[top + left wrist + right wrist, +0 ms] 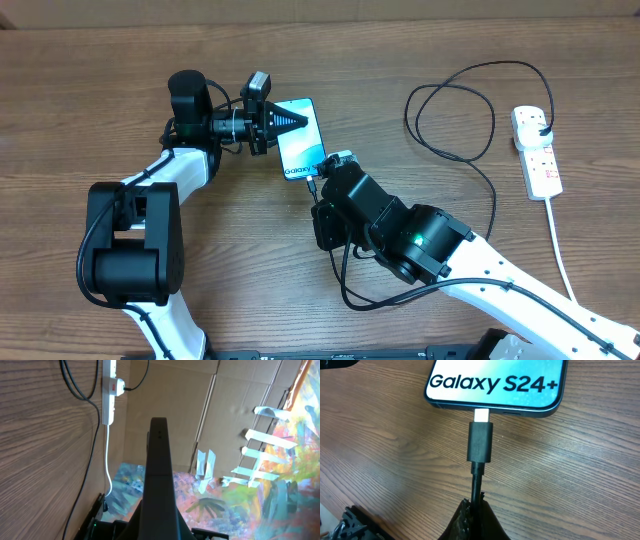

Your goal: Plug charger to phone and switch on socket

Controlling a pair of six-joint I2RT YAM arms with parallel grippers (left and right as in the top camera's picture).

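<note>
1. Right claw point(476, 508) is clenched on the charger point(480, 442). The thin black cable is pinched between its two fingers, just behind the small black end piece.
2. That end piece is lined up with the bottom edge of the phone point(495, 382). Its silver tip is touching the hole in that edge, and a bit of silver can be seen outside.
3. Left claw point(298, 119) is clenched too. Its pointed tip is placed at the end of the phone far from the charger. Whether it is closed on the phone cannot be told.
4. The phone is up above the brown wooden desk point(100, 90), screen up, between the two claws. "Galaxy S24+" is shown on the screen.
5. The socket point(540, 160) is laid well apart, on the right side of the desk. The charger's white plug is stuck in one end of it, and the cable is looped on the desk between socket and phone.
</note>
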